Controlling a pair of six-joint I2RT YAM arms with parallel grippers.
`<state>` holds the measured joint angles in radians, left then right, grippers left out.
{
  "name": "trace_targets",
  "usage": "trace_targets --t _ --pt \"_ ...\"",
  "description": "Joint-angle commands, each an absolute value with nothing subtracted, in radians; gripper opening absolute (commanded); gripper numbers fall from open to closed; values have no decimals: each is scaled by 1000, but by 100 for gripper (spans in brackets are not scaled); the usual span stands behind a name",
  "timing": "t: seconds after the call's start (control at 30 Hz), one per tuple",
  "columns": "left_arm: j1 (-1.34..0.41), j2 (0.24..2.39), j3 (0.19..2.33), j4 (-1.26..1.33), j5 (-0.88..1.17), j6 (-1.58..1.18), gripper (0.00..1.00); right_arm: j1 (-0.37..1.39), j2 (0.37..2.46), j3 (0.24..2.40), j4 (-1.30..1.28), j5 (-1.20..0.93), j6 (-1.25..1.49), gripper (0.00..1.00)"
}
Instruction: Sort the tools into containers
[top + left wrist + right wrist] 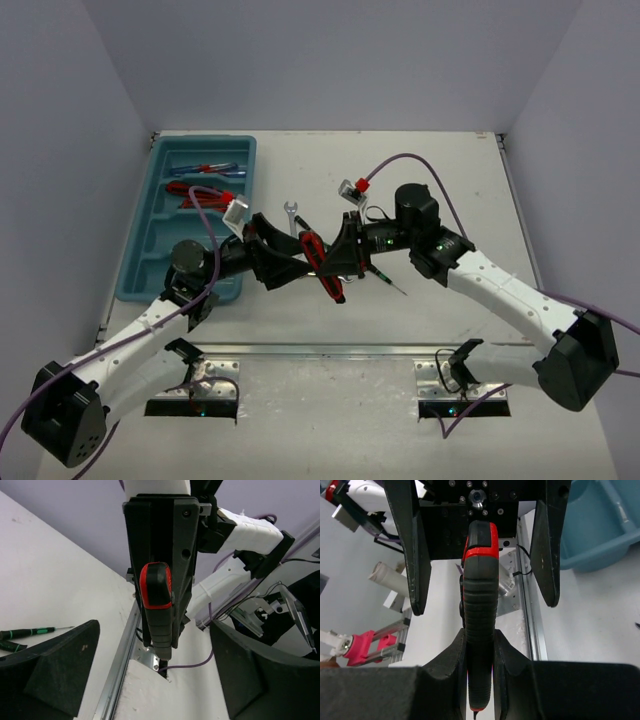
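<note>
A red-and-black utility knife hangs above the table's middle, and my right gripper is shut on it. My left gripper faces it from the left, open. Its fingers stand wide on either side of the knife without touching them. The teal-blue tray lies at the left. It holds a blue-and-red screwdriver and a pair of red pliers. A silver wrench and a black-green screwdriver lie on the table.
A metal rail runs along the table's near edge, with both arm bases on its near side. Purple cables loop above the arms. Grey walls close in the table at the left, back and right. The tray's corner shows in the right wrist view.
</note>
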<state>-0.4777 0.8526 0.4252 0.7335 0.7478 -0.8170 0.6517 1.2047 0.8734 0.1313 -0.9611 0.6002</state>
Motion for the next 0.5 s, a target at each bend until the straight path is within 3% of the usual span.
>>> trace_targets --t 0.0,0.1,0.3,0.37,0.43,0.47 --pt "-517 876 496 852 712 -784 79 696 1213 913 193 -1001 601 0" --pt "-538 876 501 865 689 -786 61 710 1222 932 143 -964 575 0" --pt "-563 868 505 863 681 -788 8 715 1234 930 170 -951 590 0" --pt "-571 868 517 834 671 -778 0 716 1242 943 163 -937 590 3" --pt "-571 870 562 725 642 -734 0 716 1247 949 155 -915 594 22" --pt "-571 870 564 662 613 -732 0 716 1247 949 154 -894 593 24"
